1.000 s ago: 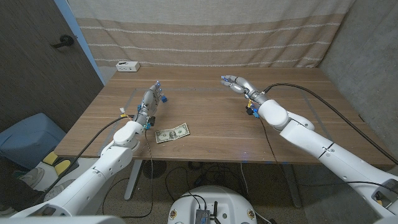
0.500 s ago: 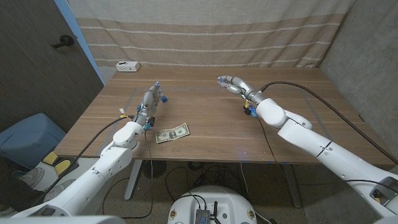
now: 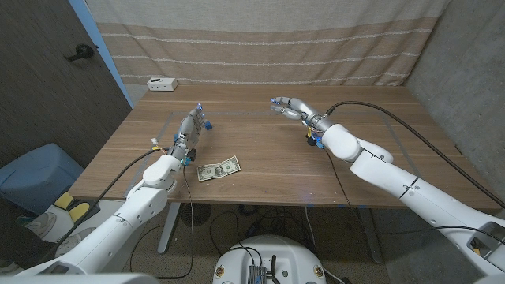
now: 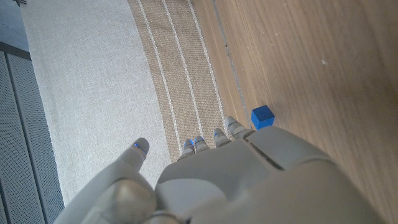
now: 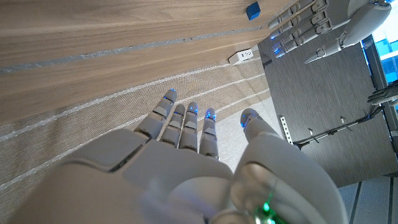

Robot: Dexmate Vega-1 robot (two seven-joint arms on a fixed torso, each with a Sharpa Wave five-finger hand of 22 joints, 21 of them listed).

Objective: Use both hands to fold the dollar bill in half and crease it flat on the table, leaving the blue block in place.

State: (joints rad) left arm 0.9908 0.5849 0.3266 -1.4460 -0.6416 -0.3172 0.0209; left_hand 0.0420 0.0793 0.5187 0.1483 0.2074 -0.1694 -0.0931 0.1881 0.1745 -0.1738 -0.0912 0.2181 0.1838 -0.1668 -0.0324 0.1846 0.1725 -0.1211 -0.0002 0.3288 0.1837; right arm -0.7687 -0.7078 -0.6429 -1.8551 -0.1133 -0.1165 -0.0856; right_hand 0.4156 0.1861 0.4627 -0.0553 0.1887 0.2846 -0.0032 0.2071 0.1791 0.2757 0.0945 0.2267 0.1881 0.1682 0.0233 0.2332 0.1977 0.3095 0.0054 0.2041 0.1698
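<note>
Right now the green paper dollar bill (image 3: 218, 168) lies flat and unfolded on the brown wooden table (image 3: 268, 170), close to the near edge and a little to the robot's left of centre. Neither hand touches it.

Just beyond the bill, the robot's grey left hand (image 3: 189, 129) is stretched out over the table with its fingers (image 4: 214, 137) straight and side by side, the thumb standing off from them, holding nothing. In the left wrist view the small blue cube-shaped block (image 4: 262, 116) sits on the wood just past those fingertips; whether they touch it I cannot tell. From the head view the block is plain to see beside the fingertips.

Over on the other side, the grey right hand (image 3: 289, 106) is held above the far middle of the table, well apart from the bill. Its fingers (image 5: 186, 121) are extended, slightly fanned, the thumb apart, with nothing in them. The same blue block (image 5: 252, 10) shows in the right wrist view, next to the left hand's fingers.

At the far left corner of the table sits a small white box (image 3: 162, 83), and a beige striped curtain (image 3: 260, 43) hangs behind.
</note>
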